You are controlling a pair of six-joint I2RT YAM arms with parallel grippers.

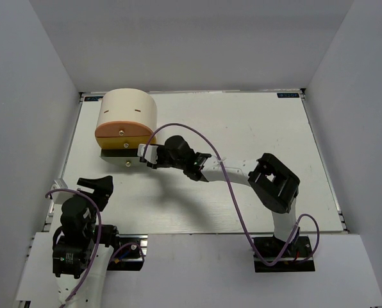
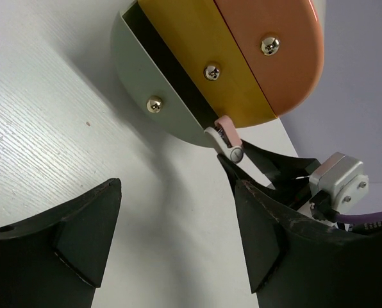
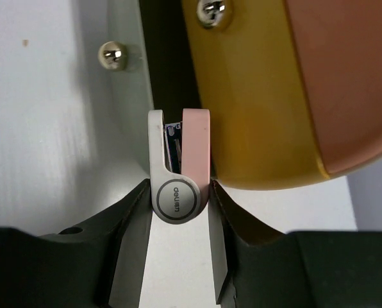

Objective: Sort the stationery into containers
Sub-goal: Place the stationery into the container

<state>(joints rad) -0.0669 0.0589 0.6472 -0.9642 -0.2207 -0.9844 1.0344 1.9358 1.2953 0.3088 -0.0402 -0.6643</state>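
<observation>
Small grey-and-pink sharpener-like piece [image 3: 178, 167] is clamped in your right end effector [image 3: 178, 200], its tip at the dark gap between the yellow drawer [image 3: 255, 96] and the pale bottom drawer [image 3: 124, 96], pink side just beside the yellow front. Orange drawer [image 1: 120, 131] tops the stack in the cream half-cylinder box [image 1: 127, 106], at 10 o'clock on the white surface [image 1: 242, 128]. Left end effector [image 2: 178, 237] is at 8 o'clock, spread wide, with nothing between its fingers.
</observation>
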